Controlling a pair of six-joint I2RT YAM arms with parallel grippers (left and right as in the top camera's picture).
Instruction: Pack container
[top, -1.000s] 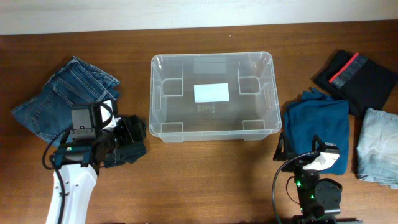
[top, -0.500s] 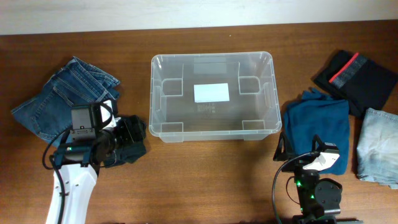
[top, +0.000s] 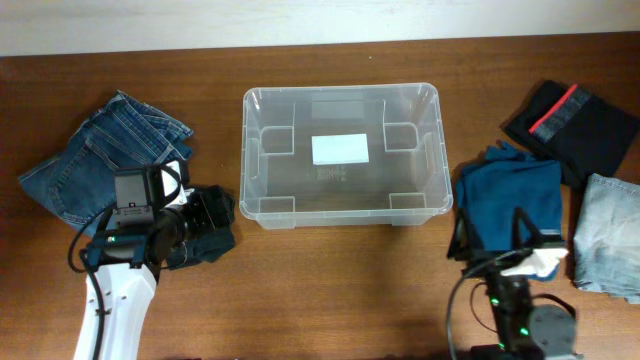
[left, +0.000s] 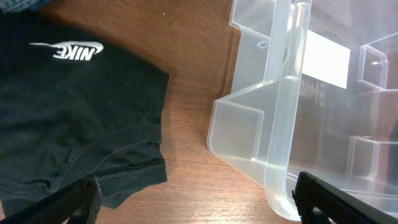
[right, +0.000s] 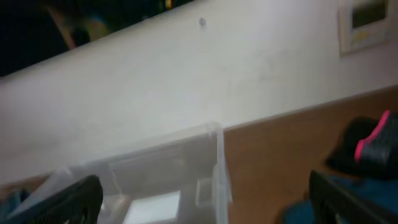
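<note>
**Nothing packed yet**

The container (top: 340, 155) stands mid-desk (top: 330, 290), toward the far side. It holds nothing, and only the white label (top: 340, 149) on its base shows through. All the clothes lie outside it. To the left are jeans (top: 90, 165) and a black top (left: 68, 124). To the right are a blue cloth (top: 510, 205), a black bundle with a red stripe (top: 570, 120) and pale denim (top: 610, 235). As I read it, the whole job is ahead.

The left arm reaches in from the near-left edge. The left tool (left: 196, 186) hangs low between the black top and the container's near-left corner. It is released, with its jaws spread wide over bare wood and the top's hem, and it grips nothing. The right tool (right: 205, 182) sits at the near right, by the blue cloth. It is tipped up, so its blurred view takes in the far wall and the container's rim. Its jaws too stand wide apart and empty.
</note>
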